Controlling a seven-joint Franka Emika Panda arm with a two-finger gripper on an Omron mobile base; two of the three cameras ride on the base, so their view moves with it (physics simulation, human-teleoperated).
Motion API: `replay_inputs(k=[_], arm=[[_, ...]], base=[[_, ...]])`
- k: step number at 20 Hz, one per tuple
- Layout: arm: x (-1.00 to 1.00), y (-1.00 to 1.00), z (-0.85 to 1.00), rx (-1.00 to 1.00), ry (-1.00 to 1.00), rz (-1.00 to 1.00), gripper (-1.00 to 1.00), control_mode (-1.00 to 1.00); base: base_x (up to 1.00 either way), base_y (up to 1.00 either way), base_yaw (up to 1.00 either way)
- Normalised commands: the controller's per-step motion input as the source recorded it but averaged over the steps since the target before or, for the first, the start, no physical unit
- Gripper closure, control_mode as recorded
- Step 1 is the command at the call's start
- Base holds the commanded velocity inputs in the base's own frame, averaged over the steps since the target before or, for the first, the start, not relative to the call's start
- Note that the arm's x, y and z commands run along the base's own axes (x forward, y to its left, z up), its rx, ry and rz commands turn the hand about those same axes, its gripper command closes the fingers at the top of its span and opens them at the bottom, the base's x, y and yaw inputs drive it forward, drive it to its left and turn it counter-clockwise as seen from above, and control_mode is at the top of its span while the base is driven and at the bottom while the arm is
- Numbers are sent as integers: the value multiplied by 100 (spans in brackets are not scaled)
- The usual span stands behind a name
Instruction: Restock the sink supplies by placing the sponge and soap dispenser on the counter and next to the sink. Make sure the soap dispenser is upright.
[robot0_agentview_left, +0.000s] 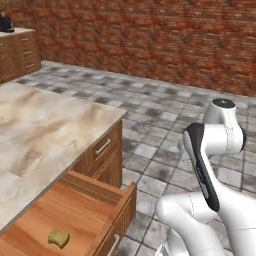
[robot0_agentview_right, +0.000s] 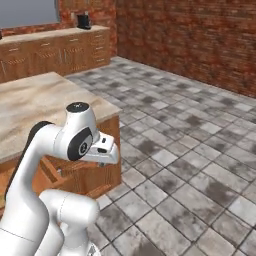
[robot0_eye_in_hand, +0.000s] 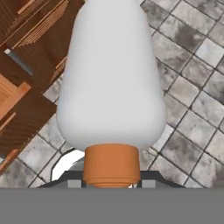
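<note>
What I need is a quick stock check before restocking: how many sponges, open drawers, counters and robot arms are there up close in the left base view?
Sponge: 1
Open drawer: 1
Counter: 1
Robot arm: 1
Total: 4

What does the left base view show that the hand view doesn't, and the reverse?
Left base view: a small yellow-olive sponge lying in the open brown wooden drawer, below the edge of the beige marbled stone worktop. Hand view: a pale white-grey soap bottle with an orange-brown collar, close up before the camera. Both: brown wooden cabinet fronts and the grey tiled floor.
</note>
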Motion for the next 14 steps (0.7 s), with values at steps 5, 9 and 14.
replay_inputs(k=[5, 9, 14], arm=[[0, 0, 0, 0, 0, 0, 100, 100], [0, 0, 0, 0, 0, 0, 100, 100], [0, 0, 0, 0, 0, 0, 100, 100]], base=[[0, -9, -87], [2, -28, -82], [18, -23, -75]])
